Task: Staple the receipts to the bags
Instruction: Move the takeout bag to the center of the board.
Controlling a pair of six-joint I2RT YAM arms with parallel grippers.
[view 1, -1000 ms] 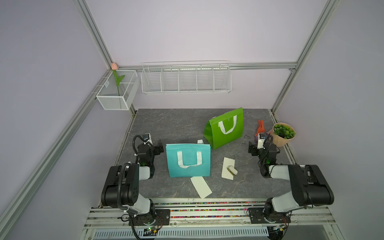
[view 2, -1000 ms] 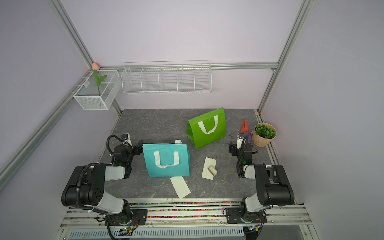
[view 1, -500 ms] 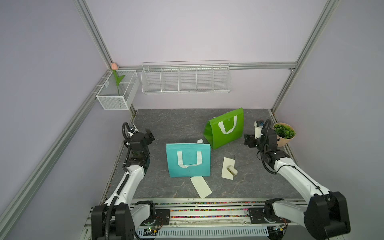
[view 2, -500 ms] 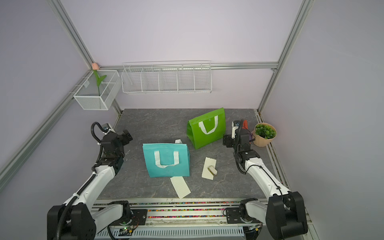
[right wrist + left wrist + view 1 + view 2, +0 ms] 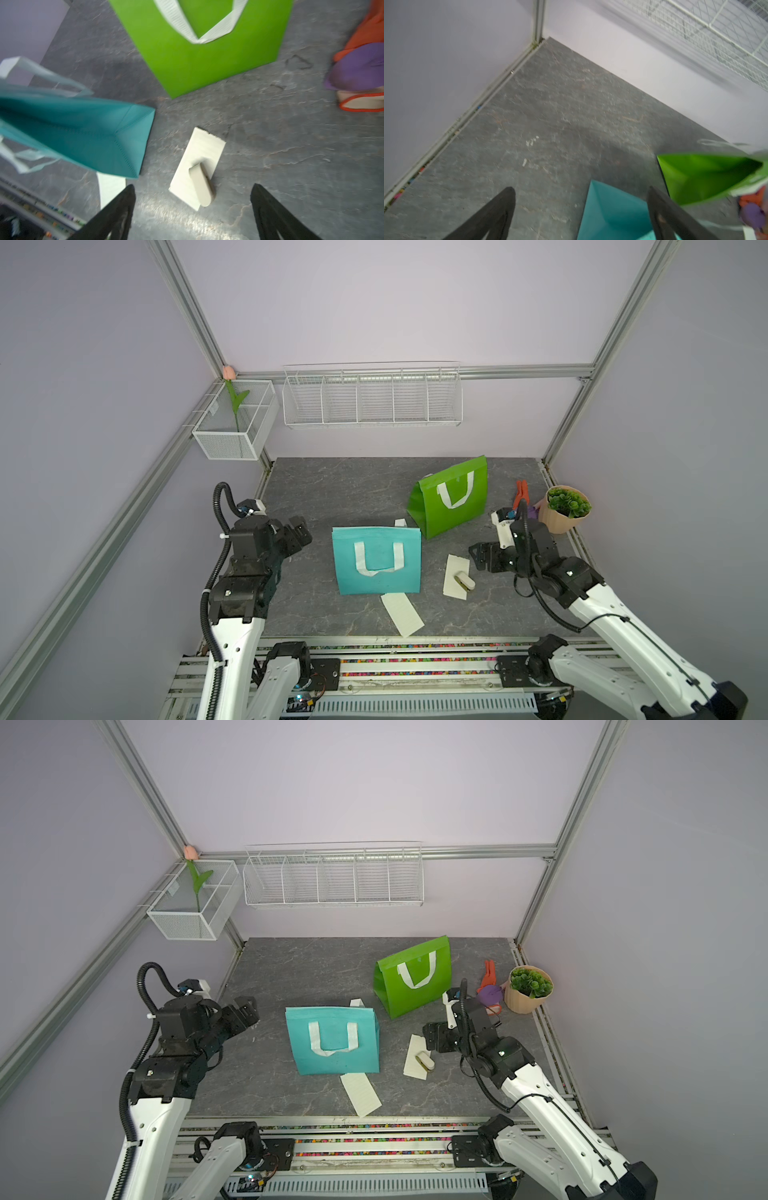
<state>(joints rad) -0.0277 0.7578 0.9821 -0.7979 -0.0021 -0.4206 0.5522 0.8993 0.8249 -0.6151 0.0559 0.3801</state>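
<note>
Tabletop (image 5: 353, 489) of grey stone fills the middle of both top views, with bare room toward the back wall. Teal bag (image 5: 376, 560) stands at centre, and the green bag (image 5: 451, 497) stands close by, up and to its right. Right tool (image 5: 477, 558) hangs wide open and empty just right of the receipt (image 5: 455, 564) that carries the stapler (image 5: 464, 580) — clearly the nearer arm. Left tool (image 5: 302, 531), equally wide open and holding nothing, sits left of the teal bag, well apart from both slips. The second receipt (image 5: 402, 614) lies flat at the teal bag's lower edge, angled toward lower right. The stapler rests on the lower half of its slip, its long axis slanting from upper left to lower right. By my judgement the right tool should close across that axis — open stone lies to the right, and the teal bag's side wall is near on the left.
</note>
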